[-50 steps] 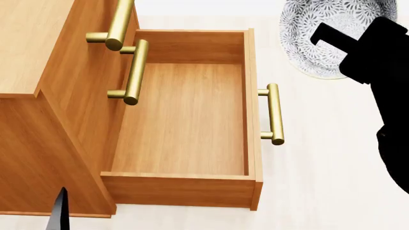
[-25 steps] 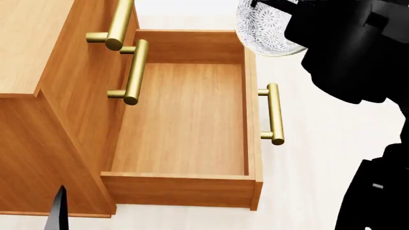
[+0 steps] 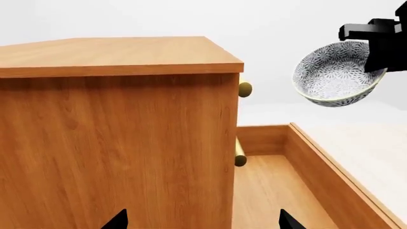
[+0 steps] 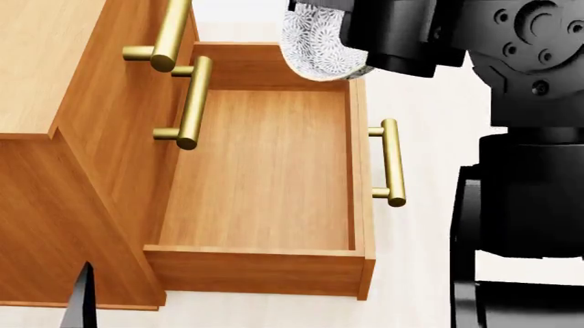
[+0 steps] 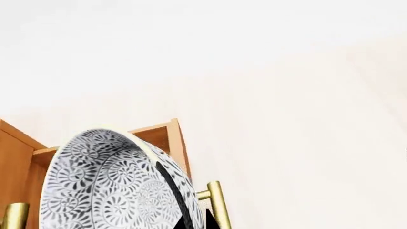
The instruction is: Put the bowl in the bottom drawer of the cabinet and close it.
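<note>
Right end effector pinches the bowl by its rim, tilted, in the air above the far right corner of the open bottom drawer: looks rigid, glazed, slippery and breakable, so that rim pinch must hold firm.

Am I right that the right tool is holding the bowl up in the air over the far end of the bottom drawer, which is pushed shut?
Not quite: the bottom drawer is pulled open and empty, as the head view shows. The rest holds: the right tool grips the bowl in the air above the drawer's far end.
</note>
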You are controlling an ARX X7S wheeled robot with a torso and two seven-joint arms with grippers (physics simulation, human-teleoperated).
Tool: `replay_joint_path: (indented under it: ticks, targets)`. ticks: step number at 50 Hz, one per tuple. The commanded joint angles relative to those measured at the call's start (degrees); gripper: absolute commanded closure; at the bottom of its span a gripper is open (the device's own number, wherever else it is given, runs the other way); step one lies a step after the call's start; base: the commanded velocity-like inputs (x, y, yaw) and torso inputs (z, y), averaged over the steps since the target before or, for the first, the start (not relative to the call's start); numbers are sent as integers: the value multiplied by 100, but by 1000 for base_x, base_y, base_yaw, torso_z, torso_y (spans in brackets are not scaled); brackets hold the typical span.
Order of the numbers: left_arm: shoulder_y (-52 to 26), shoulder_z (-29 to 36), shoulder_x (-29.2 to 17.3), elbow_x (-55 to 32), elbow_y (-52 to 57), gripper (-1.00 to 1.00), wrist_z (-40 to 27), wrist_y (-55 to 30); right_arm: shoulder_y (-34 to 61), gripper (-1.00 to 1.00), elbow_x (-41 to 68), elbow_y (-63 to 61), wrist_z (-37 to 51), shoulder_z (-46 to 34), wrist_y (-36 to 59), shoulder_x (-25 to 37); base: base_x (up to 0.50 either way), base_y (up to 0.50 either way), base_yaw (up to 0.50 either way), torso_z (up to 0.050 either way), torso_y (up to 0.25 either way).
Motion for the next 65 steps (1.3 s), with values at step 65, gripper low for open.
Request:
replay_joint_path:
  ticks: [65]
  targets:
    - [-68, -129, 49, 139, -522, -100, 22, 575, -217, 100, -167, 1355, -954, -1471, -399, -634, 0, 0, 0, 0, 0]
